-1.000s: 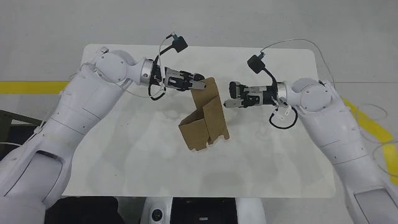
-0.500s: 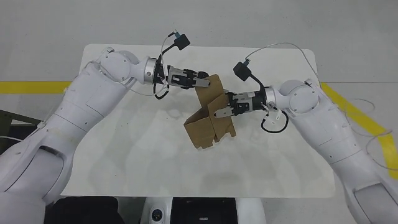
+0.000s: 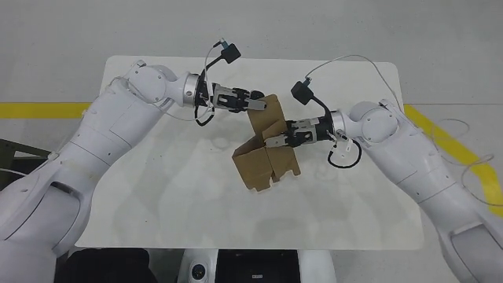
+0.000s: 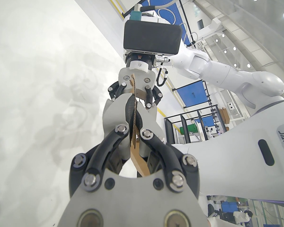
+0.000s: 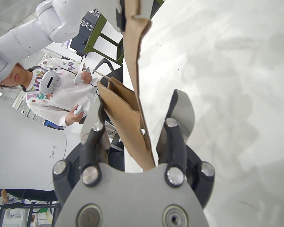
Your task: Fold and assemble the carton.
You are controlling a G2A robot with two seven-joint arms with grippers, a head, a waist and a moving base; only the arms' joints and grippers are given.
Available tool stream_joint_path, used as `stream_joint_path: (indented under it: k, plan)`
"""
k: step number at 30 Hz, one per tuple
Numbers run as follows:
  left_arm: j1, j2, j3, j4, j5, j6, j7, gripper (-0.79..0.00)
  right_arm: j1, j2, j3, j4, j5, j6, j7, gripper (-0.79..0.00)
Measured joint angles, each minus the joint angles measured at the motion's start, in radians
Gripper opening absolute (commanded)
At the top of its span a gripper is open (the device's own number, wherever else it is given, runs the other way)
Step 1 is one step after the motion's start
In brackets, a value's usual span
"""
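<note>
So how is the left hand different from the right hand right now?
The left hand is shut tight on the carton; the right hand is open around a cardboard flap. The left hand grips the carton's far corner; the right hand is at its side. Both face each other across the carton.

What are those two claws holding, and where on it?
The left gripper pinches the carton by one edge; the right gripper straddles a flap, open.
</note>
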Motion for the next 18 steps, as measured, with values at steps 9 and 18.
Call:
stream_joint_path:
  k: [9,18]
  plan:
    - [-0.011,0.006,0.023,0.010,0.009,-0.020,0.020,0.000,0.036,0.007,-0.057,0.020,0.030,-0.023,-0.023,-0.785]
    - [-0.022,0.021,0.018,-0.008,-0.001,-0.082,0.081,0.000,0.063,0.010,-0.095,0.051,0.061,-0.035,-0.035,-0.785]
